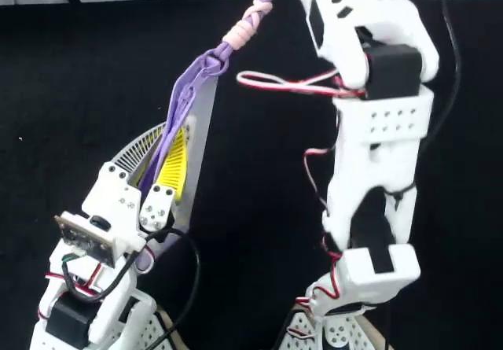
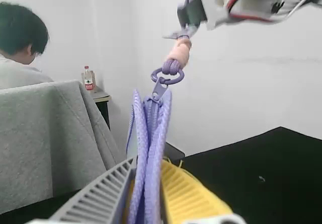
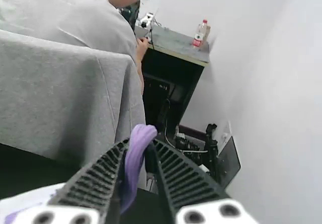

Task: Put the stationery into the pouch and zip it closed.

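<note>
Pouch (image 1: pixel 201 126) is hanging in mid-air over the black table (image 1: pixel 78 90), pulled taut between both arms. I'm watching the left gripper (image 2: pixel 148 173) clamping down on the purple zipper edge (image 2: pixel 146 133), grey finger on one side and yellow finger on the other. Higher up, the right gripper (image 3: pixel 142 146) is clenching the purple tab (image 3: pixel 136 153) at the far end of the pink knotted pull cord (image 1: pixel 244 26).

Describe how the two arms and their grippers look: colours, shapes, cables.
Both the left arm and right arm are white shells with black servos and red, white and black cables. The left gripper has one grey and one yellow ribbed finger; the right gripper has dark grey ribbed fingers.
</note>
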Tool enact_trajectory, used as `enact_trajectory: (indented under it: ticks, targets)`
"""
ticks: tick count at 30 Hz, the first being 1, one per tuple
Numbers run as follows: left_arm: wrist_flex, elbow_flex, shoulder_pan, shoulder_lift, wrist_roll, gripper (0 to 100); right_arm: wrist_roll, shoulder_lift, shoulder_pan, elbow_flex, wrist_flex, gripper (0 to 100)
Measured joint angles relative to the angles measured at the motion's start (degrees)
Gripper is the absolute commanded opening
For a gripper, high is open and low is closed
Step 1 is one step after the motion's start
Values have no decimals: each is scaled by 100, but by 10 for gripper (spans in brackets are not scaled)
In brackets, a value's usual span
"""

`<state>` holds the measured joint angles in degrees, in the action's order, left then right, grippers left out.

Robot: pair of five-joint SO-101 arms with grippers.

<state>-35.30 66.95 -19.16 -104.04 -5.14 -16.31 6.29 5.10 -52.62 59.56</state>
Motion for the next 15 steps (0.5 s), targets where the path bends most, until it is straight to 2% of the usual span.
enact_trajectory:
  ticks: [15]
  targets:
    - [-9, -431, 9, 26, 0, 29, 9, 923, -281, 0, -484, 11]
